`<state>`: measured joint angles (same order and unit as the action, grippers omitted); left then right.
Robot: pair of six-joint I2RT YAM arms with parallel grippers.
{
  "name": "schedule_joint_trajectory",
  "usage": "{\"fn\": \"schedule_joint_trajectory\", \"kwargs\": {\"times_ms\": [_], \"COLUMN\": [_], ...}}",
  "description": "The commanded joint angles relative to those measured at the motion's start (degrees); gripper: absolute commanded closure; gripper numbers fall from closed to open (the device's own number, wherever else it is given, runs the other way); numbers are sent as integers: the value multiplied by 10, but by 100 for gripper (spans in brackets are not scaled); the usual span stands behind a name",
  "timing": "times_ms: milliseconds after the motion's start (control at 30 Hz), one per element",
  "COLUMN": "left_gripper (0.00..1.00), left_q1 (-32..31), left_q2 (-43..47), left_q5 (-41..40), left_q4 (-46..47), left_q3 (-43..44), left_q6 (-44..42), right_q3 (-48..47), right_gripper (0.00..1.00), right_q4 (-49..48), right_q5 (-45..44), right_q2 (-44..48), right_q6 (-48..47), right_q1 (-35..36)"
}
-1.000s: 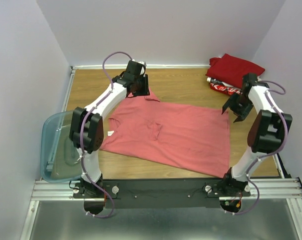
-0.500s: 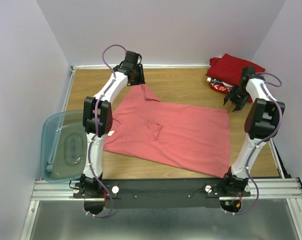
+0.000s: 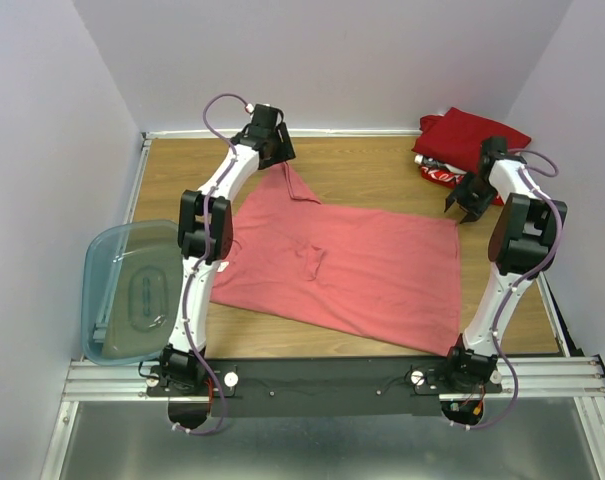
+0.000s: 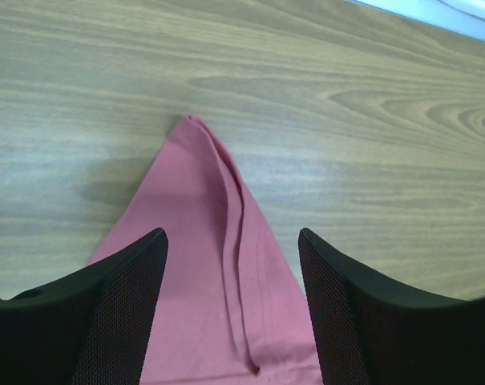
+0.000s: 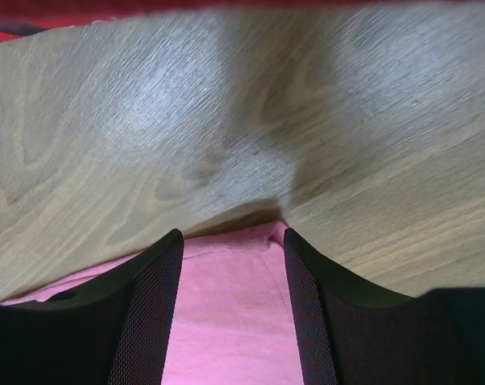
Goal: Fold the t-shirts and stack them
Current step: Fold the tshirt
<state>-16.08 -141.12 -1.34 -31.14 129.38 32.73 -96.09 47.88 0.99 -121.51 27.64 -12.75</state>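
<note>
Pink t-shirt (image 3: 362, 265) lies flat on the bench (image 3: 372, 170). Left jaws wide open, gripping nothing, straddling its pointed far-left corner. Right jaws open too, also empty, with the far-right corner between them. Dark red shirt (image 3: 474, 135) and printed red shirt (image 3: 448, 178) piled far right.

Bare table (image 3: 372, 170) lies open beyond the pink shirt (image 3: 362, 270); red shirts (image 3: 472, 140) apparently fill its far-right corner.

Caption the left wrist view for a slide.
Left gripper, jaws open, poised over a pointed corner of the pink shirt lying on the wooden table.
</note>
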Motion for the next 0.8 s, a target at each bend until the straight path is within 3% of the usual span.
{"fn": "schedule_joint_trajectory", "kwargs": {"times_ms": [0, 467, 767], "left_gripper": [26, 36, 38], "left_q1": [4, 4, 3], "left_q2": [-32, -84, -98], "left_q5": [-30, -24, -6], "left_q4": [27, 71, 81], "left_q3": [28, 61, 56], "left_q6": [21, 57, 66], "right_q3": [13, 46, 55], "right_gripper": [40, 50, 58], "right_q4": [-12, -26, -29], "right_q5": [21, 38, 37], "right_q2": [-15, -19, -22], "right_q6": [12, 10, 11], "right_q1": [-3, -3, -3]}}
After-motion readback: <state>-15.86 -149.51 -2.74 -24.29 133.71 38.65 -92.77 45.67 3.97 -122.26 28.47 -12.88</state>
